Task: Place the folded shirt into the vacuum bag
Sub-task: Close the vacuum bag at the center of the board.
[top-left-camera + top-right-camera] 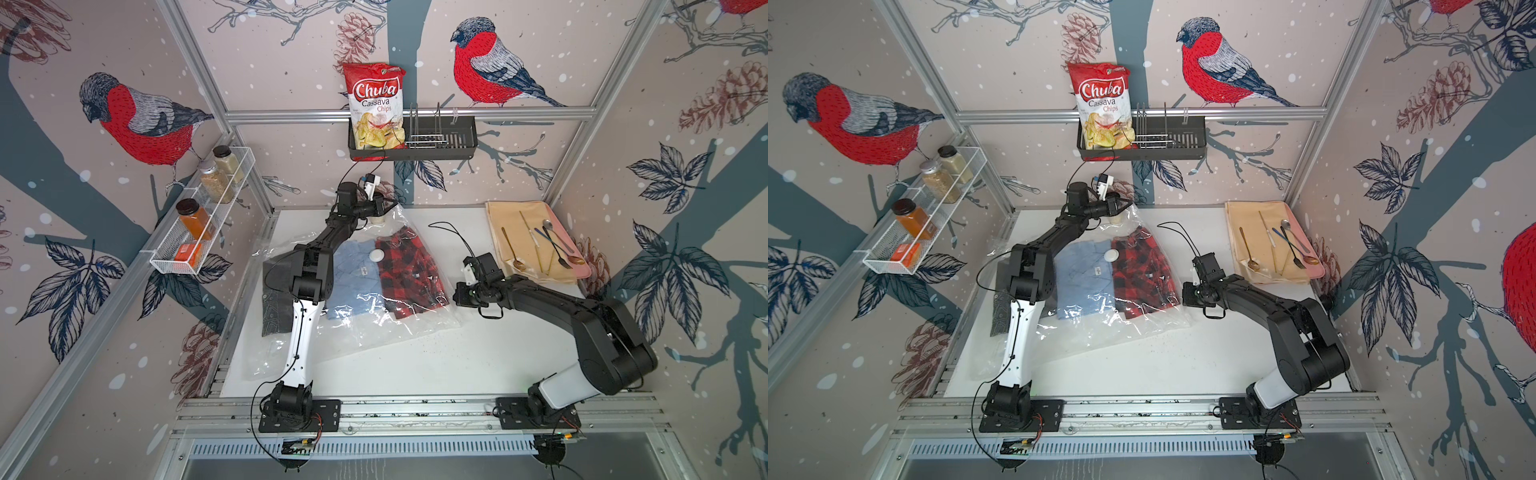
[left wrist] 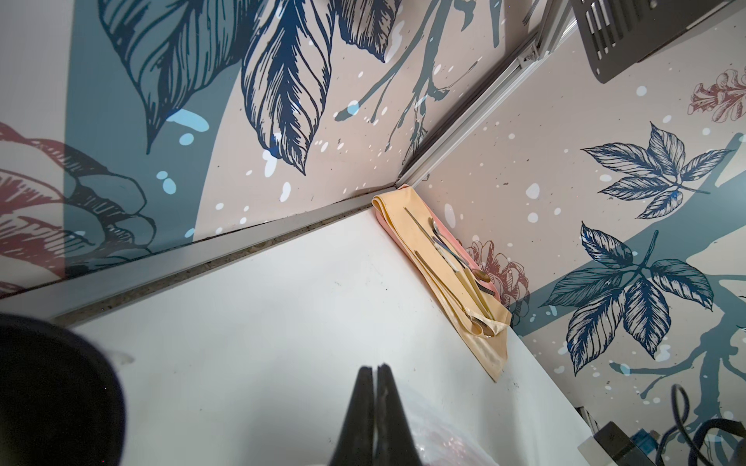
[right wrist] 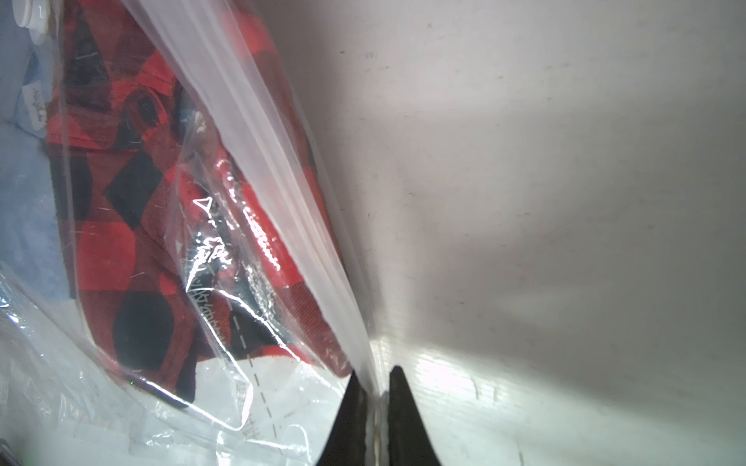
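Vacuum bag: clear, crinkled, spread across the middle of the white table in both top views. Holds two folded shirts side by side, touching. Light blue shirt on the left arm's side, red-and-black plaid shirt on the right arm's side. Round white valve cap on the film over their far ends, between the two.

Dark grey shirt: at the bag's left edge, largely hidden under the left arm. Inside the film or out, cannot tell.

Left gripper: raised at the far side of the table, black fingers pressed tight together in the wrist view. Clenched on the bag's far corner, the film drawn up in a peak to the tips in both top views.

Right gripper: low over the table at the bag's right edge, just beside the plaid shirt. Pinching the bag's thick edge strip, film plainly between the tips in the wrist view.

Elsewhere: beige cloth with cutlery over a pink tray in the far right corner, well apart from the bag. Chips bag upright in a black wall basket. Spice jars in a white wire rack on the left wall.
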Robot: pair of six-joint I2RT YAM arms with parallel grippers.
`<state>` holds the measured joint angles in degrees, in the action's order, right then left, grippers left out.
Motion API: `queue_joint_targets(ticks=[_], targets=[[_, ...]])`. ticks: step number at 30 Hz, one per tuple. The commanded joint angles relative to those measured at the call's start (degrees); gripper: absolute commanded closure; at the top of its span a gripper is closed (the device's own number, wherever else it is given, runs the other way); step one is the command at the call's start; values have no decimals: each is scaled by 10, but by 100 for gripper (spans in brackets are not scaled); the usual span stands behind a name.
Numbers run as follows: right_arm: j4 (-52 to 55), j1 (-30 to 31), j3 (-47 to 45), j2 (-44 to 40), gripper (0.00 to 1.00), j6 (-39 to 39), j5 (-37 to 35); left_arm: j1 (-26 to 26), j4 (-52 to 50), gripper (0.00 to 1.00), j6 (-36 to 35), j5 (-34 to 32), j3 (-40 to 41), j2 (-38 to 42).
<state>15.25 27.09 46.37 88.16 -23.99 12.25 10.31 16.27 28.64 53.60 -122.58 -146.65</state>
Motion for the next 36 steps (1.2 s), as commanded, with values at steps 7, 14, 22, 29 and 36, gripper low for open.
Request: queue_joint_targets(ticks=[7,14,22,29,36], targets=[[92,10,-18,-12,91,-12,-10,-5,35,100,1,-73,-9,-3],[97,23,-26,-20,91,-20,-12,-5,36,100,3,-73,-9,-4],[108,32,-37,-34,91,-30,-23,-5,36,100,4,-75,-9,-5],[116,38,-51,-54,91,-39,-30,-5,38,100,7,-74,-8,-5],[119,45,-53,-57,91,-45,-36,-5,38,100,8,-73,-7,-3]])
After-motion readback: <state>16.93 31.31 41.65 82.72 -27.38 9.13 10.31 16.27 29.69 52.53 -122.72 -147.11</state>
